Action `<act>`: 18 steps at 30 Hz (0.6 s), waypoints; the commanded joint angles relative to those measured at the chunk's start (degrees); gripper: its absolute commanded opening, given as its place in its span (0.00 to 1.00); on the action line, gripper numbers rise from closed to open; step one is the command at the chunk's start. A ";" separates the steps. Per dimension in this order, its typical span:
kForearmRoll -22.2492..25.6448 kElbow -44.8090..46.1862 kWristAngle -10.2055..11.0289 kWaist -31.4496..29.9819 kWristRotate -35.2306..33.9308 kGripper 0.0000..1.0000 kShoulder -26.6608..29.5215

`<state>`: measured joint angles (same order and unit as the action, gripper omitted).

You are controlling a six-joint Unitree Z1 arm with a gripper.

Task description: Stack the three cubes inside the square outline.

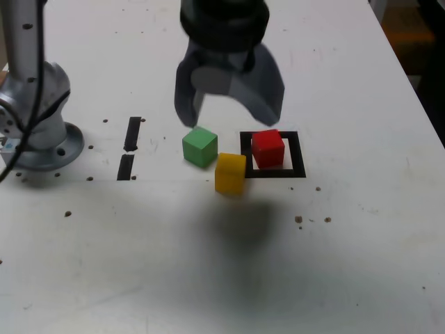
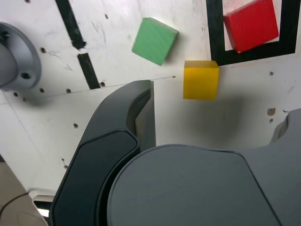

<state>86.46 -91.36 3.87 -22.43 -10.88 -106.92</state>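
We find the red cube (image 1: pixel 268 147) already resting inside the square outline (image 1: pixel 297 170), which we take as our landmark. The yellow cube (image 1: pixel 230 173) sits just outside the outline's corner on the exterior view's left, and the green cube (image 1: pixel 200 146) lies a little farther out on that same side. Nothing is stacked yet. Our gripper (image 1: pixel 227 111) hangs above the cubes with its jaws spread wide, pinching nothing. We judge one of three placed; yellow and green remain to be lifted onto red.
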 commanded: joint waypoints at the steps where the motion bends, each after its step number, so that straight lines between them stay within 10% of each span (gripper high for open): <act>1: -3.65 2.38 -1.23 -0.97 0.33 0.98 -0.62; 11: -18.94 14.97 -4.60 0.12 3.06 0.94 -3.10; 18: -21.19 18.37 -4.43 1.26 3.96 0.87 -3.72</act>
<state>65.25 -72.88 -0.61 -21.32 -7.04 -110.30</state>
